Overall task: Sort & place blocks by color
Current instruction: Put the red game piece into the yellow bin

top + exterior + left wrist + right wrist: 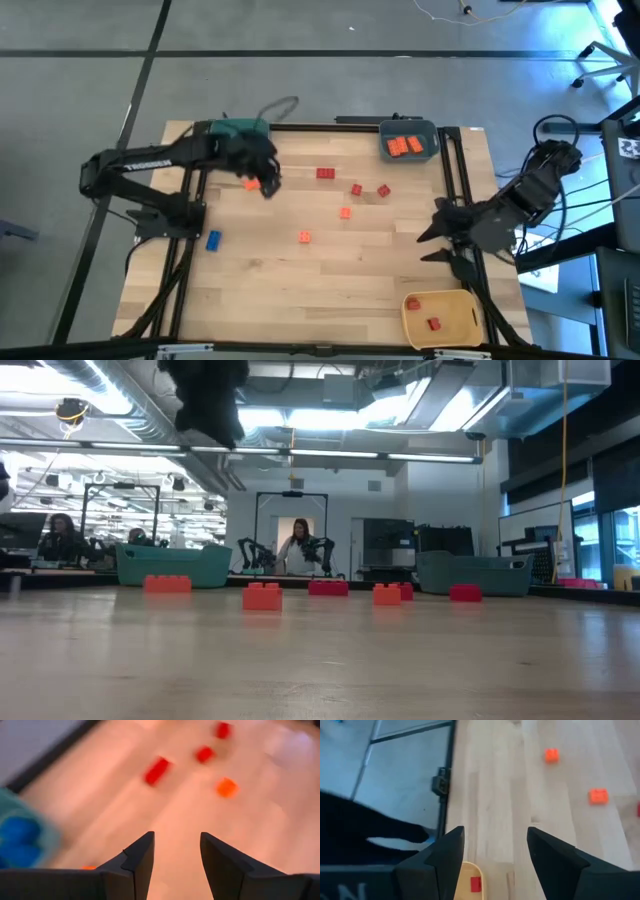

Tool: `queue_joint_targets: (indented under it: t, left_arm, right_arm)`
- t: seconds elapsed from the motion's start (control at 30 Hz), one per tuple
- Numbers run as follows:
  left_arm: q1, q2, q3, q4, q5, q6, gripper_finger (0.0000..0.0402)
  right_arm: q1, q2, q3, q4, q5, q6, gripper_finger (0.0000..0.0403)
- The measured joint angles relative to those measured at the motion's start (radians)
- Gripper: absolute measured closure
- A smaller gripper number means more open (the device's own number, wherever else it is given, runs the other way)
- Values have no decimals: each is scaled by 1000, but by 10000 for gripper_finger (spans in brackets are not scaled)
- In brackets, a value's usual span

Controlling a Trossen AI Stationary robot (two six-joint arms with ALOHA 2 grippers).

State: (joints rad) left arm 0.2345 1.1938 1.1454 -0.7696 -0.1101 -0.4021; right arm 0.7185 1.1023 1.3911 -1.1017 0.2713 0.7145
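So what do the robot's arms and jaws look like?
Both arms are dark, nearly black, made of chunky jointed pieces. The left arm has small pale lettering along its side. The right arm has thin dark cables looping near its base. Each ends in two dark, wedge-shaped jaws tapering to blunt tips: the left gripper and the right gripper.

Blurred in left wrist view: teal bin (22,837) cut by frame edge. Orange block (89,867) mostly hidden behind left gripper (176,865) finger.
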Motion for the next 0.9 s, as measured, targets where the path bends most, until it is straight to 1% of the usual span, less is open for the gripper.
queue_joint_targets:
  t: [0.1, 0.23, 0.37, 0.5, 0.6, 0.7, 0.9]
  left_arm:
    - [-131, 0, 0, 3, -23, -68, 250]
    - [-303, 0, 0, 17, -113, -122, 252]
    - [-426, 0, 0, 15, -163, -171, 250]
    - [-499, 0, 0, 13, -188, -218, 252]
    - [-539, 0, 0, 14, -188, -223, 252]
    - [-574, 0, 0, 14, -188, -217, 252]
    - [-617, 5, 0, -4, -187, -151, 252]
  right_arm:
    - [-42, 22, -19, -6, 0, 35, 185]
    - [-109, 64, -25, -17, 34, 36, 185]
    - [-191, 96, -25, -20, 38, 37, 185]
    - [-272, 131, -25, -20, -11, 36, 185]
    - [-324, 169, -25, -17, -19, 35, 185]
    - [-373, 207, -25, -17, -20, 39, 185]
    - [-444, 266, -25, 13, -84, 39, 185]
